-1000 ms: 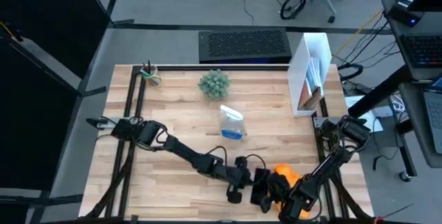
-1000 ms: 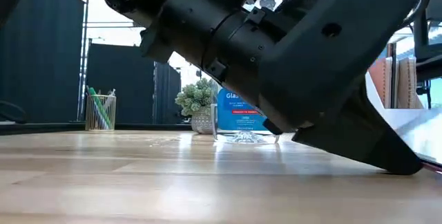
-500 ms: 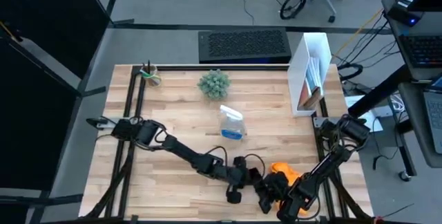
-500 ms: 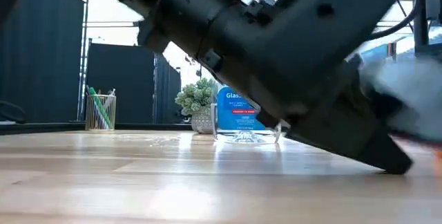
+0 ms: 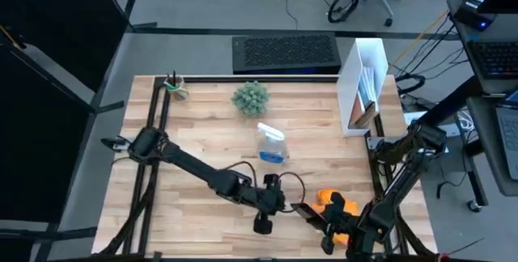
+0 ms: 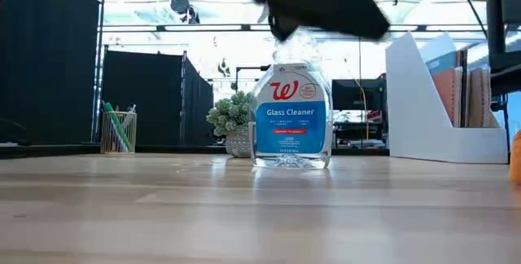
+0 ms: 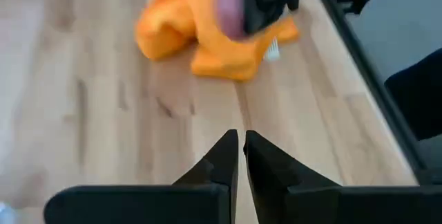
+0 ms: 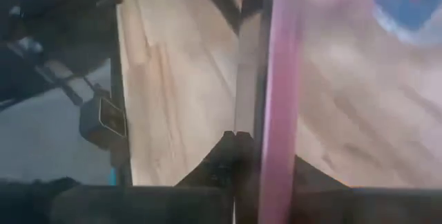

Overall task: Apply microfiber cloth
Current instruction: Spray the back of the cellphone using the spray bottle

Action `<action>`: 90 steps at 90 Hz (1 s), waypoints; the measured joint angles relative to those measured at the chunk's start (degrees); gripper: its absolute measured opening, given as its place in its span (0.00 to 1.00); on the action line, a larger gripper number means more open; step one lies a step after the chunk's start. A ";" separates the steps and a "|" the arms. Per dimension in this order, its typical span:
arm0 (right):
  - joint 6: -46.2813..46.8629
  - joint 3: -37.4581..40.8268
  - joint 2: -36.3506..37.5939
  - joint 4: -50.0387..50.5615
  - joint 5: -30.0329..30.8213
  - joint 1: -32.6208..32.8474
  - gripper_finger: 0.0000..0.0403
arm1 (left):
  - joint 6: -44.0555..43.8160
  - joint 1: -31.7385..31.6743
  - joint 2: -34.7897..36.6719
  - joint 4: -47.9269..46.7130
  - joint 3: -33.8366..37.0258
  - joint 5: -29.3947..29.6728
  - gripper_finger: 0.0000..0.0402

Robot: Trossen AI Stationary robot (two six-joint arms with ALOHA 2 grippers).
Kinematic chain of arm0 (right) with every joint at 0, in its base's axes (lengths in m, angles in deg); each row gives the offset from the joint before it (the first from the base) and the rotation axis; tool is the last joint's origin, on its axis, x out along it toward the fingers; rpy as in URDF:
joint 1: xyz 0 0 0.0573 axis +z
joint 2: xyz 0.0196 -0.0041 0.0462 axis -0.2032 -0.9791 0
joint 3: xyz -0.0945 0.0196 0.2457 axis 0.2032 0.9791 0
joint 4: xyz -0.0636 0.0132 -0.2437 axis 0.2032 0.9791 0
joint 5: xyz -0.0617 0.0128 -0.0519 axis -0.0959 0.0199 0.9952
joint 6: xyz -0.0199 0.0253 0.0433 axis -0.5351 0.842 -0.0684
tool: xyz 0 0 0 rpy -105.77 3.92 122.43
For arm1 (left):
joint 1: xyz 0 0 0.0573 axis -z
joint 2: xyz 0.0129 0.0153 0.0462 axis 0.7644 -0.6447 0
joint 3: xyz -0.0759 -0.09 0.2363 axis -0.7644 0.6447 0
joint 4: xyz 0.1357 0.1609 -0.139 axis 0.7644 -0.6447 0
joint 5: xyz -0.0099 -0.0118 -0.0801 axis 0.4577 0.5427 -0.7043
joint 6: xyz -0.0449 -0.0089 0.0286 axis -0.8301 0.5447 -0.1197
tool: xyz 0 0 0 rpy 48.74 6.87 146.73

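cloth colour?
Bright orange. The cloth shows best in the left wrist view, lying crumpled on the table.

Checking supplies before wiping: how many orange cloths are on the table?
1. The orange cloth lies bunched near the front edge of the table, right of centre. Another could lie hidden from view.

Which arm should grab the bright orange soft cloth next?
Probably left. Its empty, shut left gripper faces the bright orange soft cloth nearby, while the right gripper holds the flat pink item.
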 joint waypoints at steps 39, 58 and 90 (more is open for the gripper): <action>-21.98 0.00 5.30 -1.55 3.54 -2.26 0.04 | -5.95 0.42 9.42 -9.36 0.00 -2.41 0.04; -37.05 0.00 5.30 -3.16 3.49 -3.36 0.04 | -15.42 -1.06 9.07 -6.04 0.00 -12.05 0.10; -75.84 0.00 5.30 -3.08 12.29 -2.20 0.04 | -19.39 -5.03 8.86 -5.24 0.00 -23.95 0.45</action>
